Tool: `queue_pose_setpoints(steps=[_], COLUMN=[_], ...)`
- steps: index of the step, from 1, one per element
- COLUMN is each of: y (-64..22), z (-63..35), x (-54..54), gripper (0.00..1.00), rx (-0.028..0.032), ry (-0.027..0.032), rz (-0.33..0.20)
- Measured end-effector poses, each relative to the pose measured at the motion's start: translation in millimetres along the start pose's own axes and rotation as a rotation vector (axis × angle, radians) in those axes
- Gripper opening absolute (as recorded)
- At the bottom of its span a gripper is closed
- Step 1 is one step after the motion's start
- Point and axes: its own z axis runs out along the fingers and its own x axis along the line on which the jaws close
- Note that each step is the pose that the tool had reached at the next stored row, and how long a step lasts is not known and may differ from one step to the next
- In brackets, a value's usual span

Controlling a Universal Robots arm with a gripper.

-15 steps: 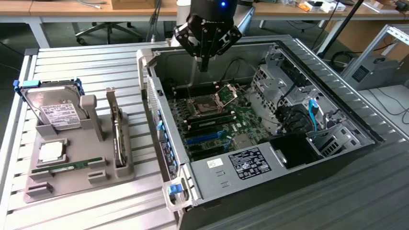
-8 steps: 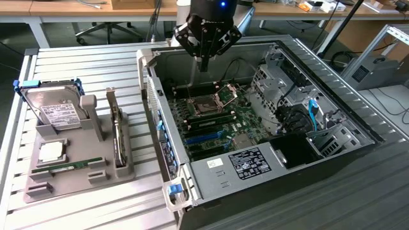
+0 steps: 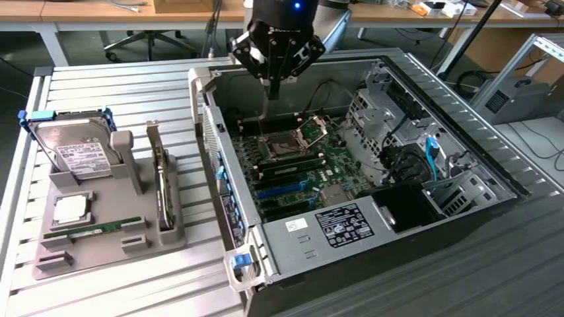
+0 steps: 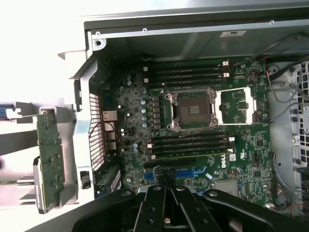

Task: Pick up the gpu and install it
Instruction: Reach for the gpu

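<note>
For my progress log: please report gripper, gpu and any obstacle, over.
Gripper shut, empty, above the motherboard. Gpu upright in grey holder, outside the computer case. Case side wall stands between them.

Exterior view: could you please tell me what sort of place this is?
Probably a robotics lab or workshop: an open black tower computer case sits on a slatted silver metal table, beside a grey plastic parts holder, with light wooden desks behind.

White Dell logo [image 4: 231, 159] printed on the green motherboard [image 4: 251, 145]. White label on the silver hard drive [image 3: 84, 157] and black sticker on the grey power-supply box [image 3: 351, 223] both carry print, unreadable.
</note>
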Motion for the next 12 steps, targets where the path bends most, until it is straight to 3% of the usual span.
queue_pose_setpoints(steps=[12], y=[-2.2], z=[-0.8], x=[29.6], gripper=[0.11], rx=[-0.0041], ry=[0.0003], rz=[0.000])
